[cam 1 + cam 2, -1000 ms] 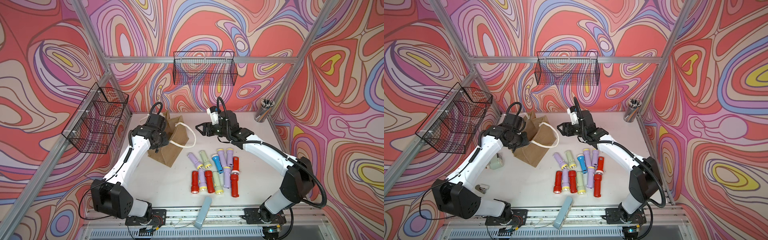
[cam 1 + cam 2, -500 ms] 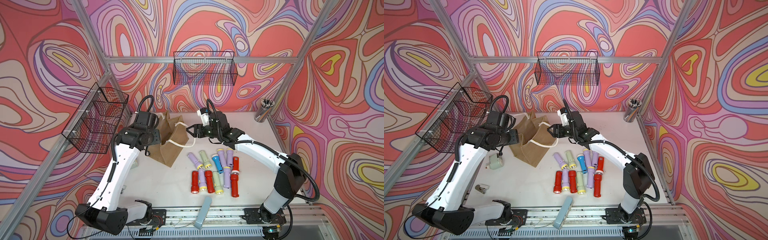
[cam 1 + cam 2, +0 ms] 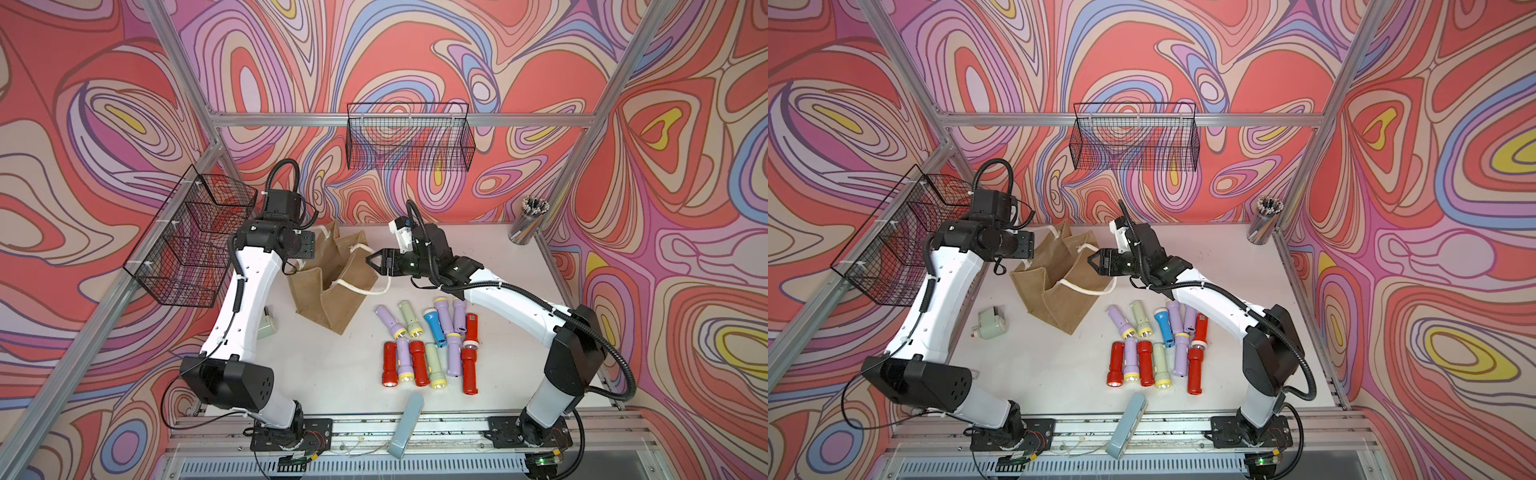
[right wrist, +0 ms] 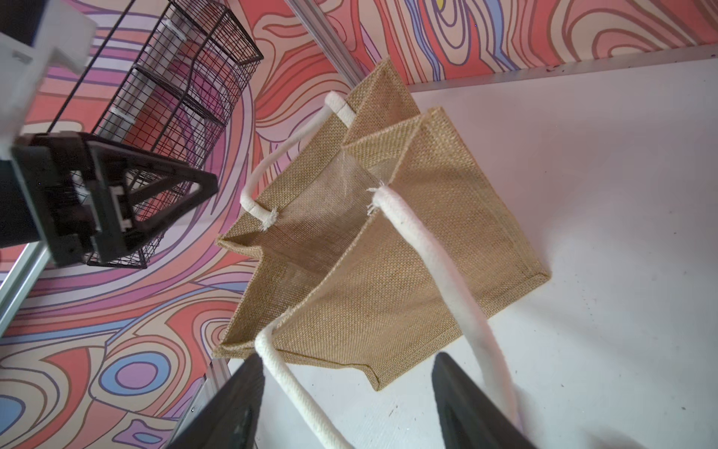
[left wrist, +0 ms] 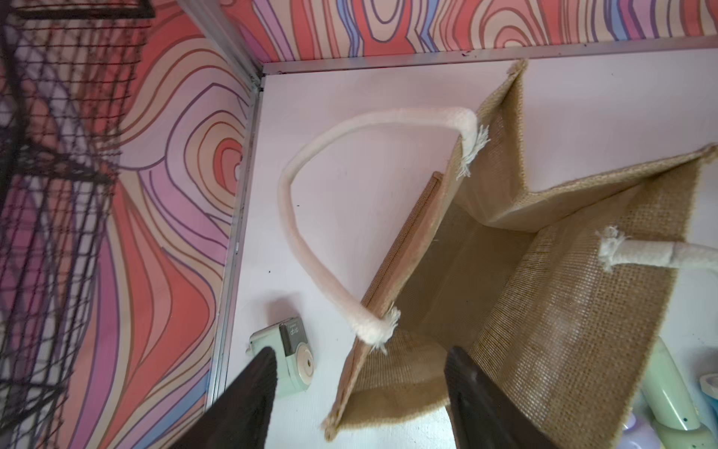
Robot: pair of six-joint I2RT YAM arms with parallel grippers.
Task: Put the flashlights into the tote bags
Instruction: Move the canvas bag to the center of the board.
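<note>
- Your tote bag (image 3: 332,291) is standing upright on the white table (image 3: 324,374), toward the back and right between your two claws.
- It's looking like coarse tan burlap: boxy, mouth gaping upward, with the side panels creasing inward.
- Two thick white rope handles with fraying ends are poking through the walls. One (image 5: 299,233) is flopping out on your left arm's side, and the other (image 4: 435,272) is drooping over the front wall toward your right arm.
- Your left claw (image 5: 360,352) is hanging up by the bag's rim with its jaws spread apart, gripping nothing.
- Your right claw (image 4: 347,358) is sitting with its jaws wide apart too. That drooping handle is running through the gap between them, but the fingers aren't pinching it.
- The flashlights (image 3: 419,361), a dozen of them, are lying in a loose bunch on the table just beside the bag, on your right arm's side.
- They're showing up lilac, red and pale green, plus one blue flashlight (image 3: 434,327), and lots have pale yellow heads.
- A little mint-green camera (image 3: 990,322) is lying near your left arm.
- A flat grey-blue bar (image 3: 405,424) is hanging over the table's front edge.
- Two black wire baskets (image 3: 409,141) are hanging on the walls, and a metal cup of pens (image 3: 525,226) is standing in the back corner.
</note>
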